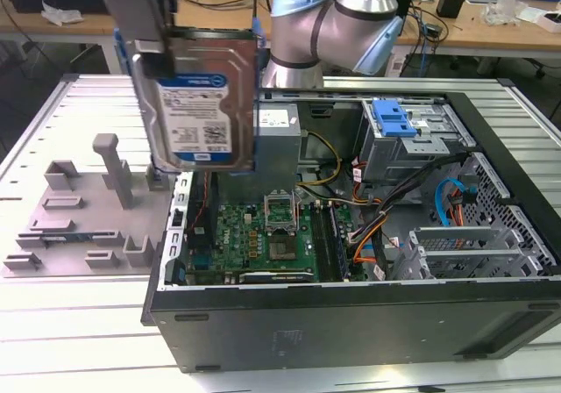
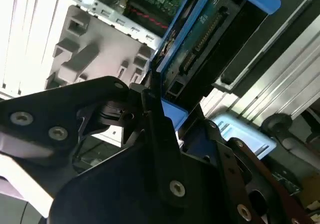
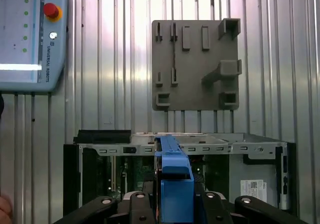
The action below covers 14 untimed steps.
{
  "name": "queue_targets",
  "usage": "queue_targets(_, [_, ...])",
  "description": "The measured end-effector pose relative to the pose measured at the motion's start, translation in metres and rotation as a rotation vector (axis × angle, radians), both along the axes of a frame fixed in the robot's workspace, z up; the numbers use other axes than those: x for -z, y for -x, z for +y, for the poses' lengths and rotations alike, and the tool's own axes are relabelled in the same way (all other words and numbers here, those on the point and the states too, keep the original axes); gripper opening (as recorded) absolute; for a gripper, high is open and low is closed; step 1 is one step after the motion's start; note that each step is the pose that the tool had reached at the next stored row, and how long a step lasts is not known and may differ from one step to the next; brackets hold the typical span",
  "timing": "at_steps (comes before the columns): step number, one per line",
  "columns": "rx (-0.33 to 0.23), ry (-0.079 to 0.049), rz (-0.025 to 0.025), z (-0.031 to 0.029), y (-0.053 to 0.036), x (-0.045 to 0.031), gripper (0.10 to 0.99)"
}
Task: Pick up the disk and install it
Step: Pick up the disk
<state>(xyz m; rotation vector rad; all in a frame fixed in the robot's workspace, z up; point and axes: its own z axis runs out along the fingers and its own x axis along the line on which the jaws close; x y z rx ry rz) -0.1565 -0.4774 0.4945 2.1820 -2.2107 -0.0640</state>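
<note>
Hanging upright, the disk (image 1: 203,103) sits clamped between the fingers (image 2: 154,115).

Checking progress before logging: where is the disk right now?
Exterior view's upper left: the disk hangs upright in the gripper, above the open computer case's left end.

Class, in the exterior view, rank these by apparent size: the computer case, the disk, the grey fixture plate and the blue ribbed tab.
1. computer case
2. grey fixture plate and disk: about alike; the disk seems nearer the camera, so unranked
3. blue ribbed tab
</note>
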Motion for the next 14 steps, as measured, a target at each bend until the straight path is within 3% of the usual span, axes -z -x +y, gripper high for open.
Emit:
queue_targets(2, [0.000,0.000,0.0010,-0.0038,-0.0091,-0.0001,0.369])
queue_targets(7, [0.000,0.000,0.0050,-0.0218,-0.0525,-0.0002,0.369])
queue_targets(13, [0.000,0.000,0.0083,-0.0376,-0.0907,-0.0003,0.369])
queue_targets(14, [0.000,0.000,0.0093,-0.0418,-0.1017,-0.0003,0.369])
